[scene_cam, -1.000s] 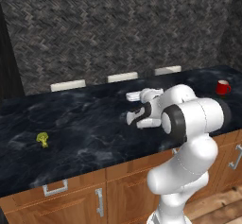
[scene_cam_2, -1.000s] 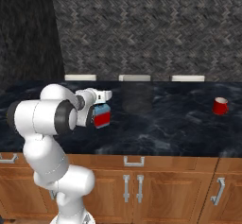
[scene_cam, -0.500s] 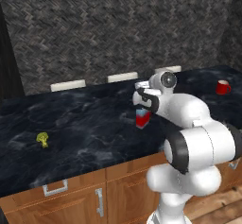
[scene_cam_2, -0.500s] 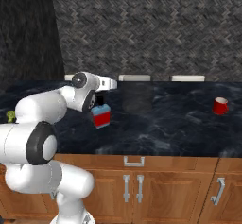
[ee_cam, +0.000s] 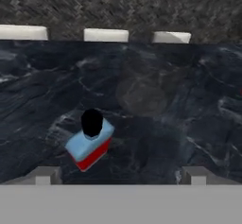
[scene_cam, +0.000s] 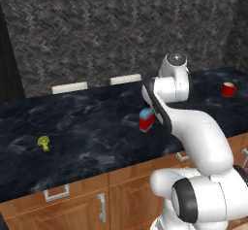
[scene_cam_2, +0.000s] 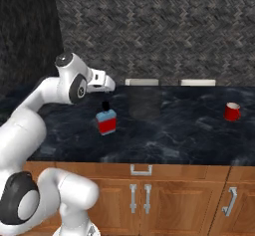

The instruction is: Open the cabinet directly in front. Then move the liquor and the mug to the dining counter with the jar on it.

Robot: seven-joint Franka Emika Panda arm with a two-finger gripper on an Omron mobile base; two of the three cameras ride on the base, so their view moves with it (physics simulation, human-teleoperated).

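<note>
The liquor (scene_cam_2: 106, 122), a small bottle with a blue top, red band and black cap, stands upright on the black marbled dining counter (scene_cam_2: 174, 140). My gripper (scene_cam_2: 106, 93) hangs open just above it and holds nothing. In the hand view the liquor (ee_cam: 90, 143) sits below, left of centre between the spread fingertips of the gripper (ee_cam: 119, 176). The red mug (scene_cam_2: 231, 112) stands far to the right on the same counter; the left base view shows the mug (scene_cam: 228, 90) near the back right. A faint glassy jar (scene_cam_2: 144, 103) stands just right of the bottle. The cabinet is out of view.
A small yellow-green vegetable (scene_cam: 43, 142) lies on the counter's left part. White blocks (scene_cam: 70, 87) line the dark stone wall behind. Brown cabinet fronts with silver handles (scene_cam_2: 141, 170) run under the counter's front edge.
The arm has swung upward and its hand has risen off the bottle. The liquor and the mug stand where they stood.
</note>
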